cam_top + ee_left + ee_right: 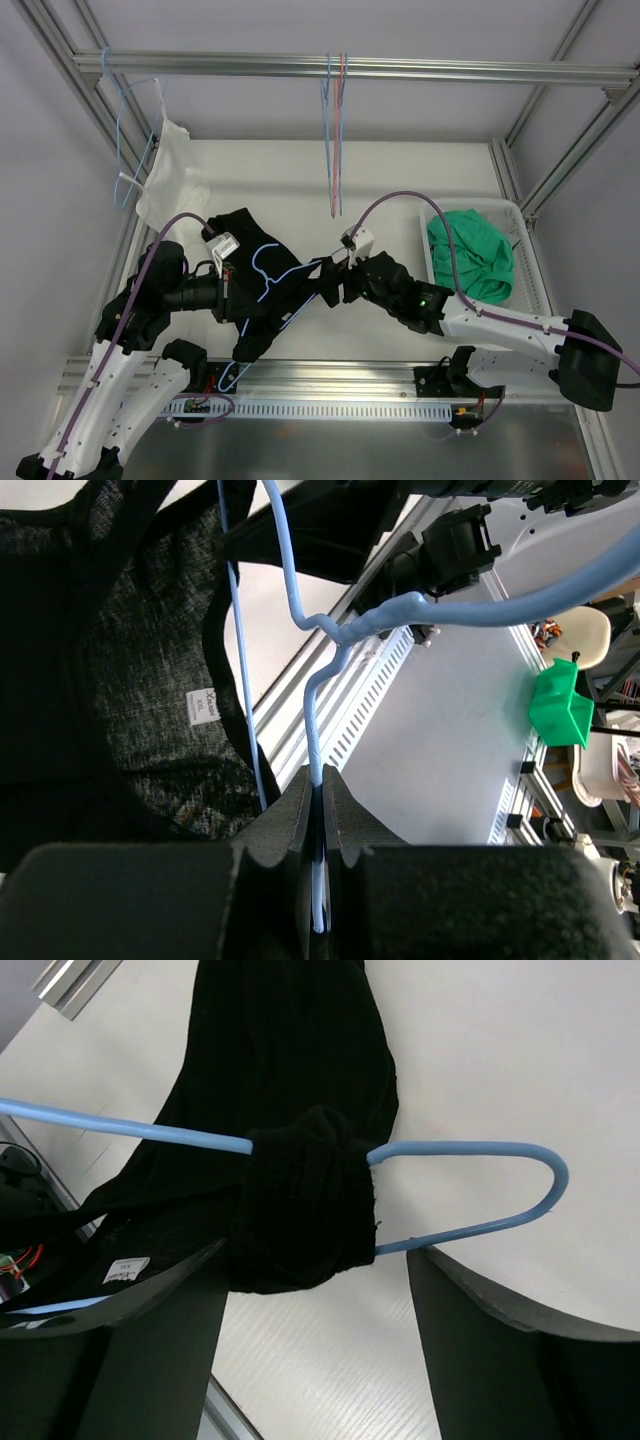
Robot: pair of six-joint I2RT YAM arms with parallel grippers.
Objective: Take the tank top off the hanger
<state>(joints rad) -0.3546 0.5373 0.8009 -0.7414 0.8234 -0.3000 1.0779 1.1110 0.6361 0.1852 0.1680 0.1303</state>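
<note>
Black tank top (300,1080) drapes one blue hanger (460,1144), pinched by left gripper (322,780); right gripper (315,1255) spread.

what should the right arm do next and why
Probably close the right gripper on the bunched tank top strap, then slide it off the hanger end: it sits open astride the strap, and the left gripper clamps the hanger.

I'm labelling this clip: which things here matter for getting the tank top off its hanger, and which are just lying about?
In the job: black tank top; blue hanger, clamped in the left tool; right tool, open around the bunched strap.
Lying about: white garment hanging at the rail; spare hangers on the rail; green cloth in the white basket.
</note>
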